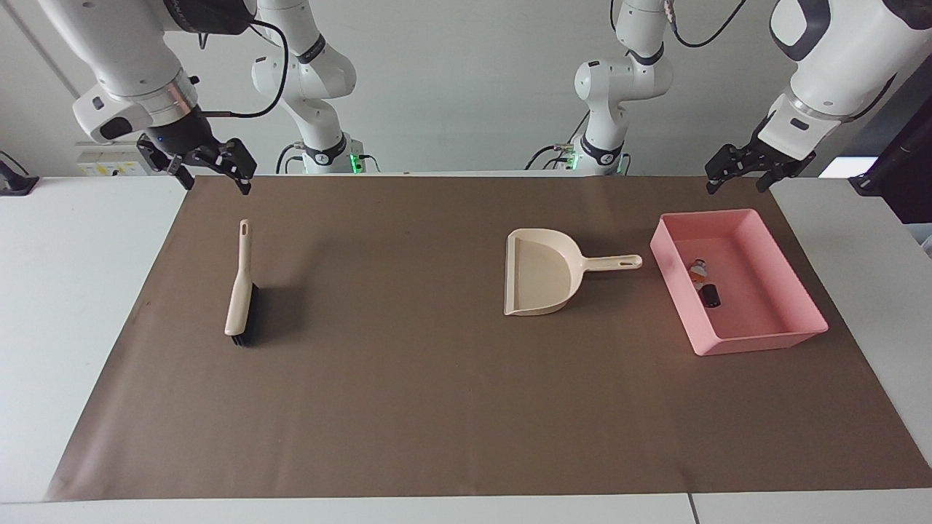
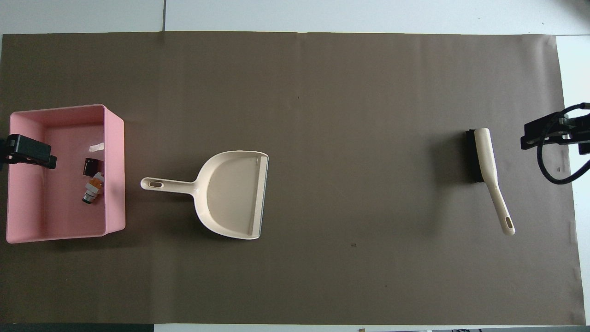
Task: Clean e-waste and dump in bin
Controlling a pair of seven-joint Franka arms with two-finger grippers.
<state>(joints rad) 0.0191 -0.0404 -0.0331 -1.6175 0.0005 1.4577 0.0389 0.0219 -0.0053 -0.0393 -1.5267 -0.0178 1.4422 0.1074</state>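
Above the worktop edge nearest the robots, at the left arm's end, the left gripper hangs in the air with its jaws spread wide and nothing between them; it is raised clear of the bin and touches nothing. At the right arm's end, the right gripper hovers over the edge of the brown mat, its jaws likewise standing wide apart and empty.

Below the left gripper, the pink bin sits on the mat, upright. Inside it lies the e-waste: a small white piece with orange marks and, just beside it, a short black cylinder, both close to the wall that faces the middle of the worktop.

Just beside the bin, toward the middle, a beige dustpan lies flat, its handle pointing at the bin without touching it.

Well apart, toward the right arm's end, a beige brush with black bristles lies on the mat, its handle pointing toward the robots.
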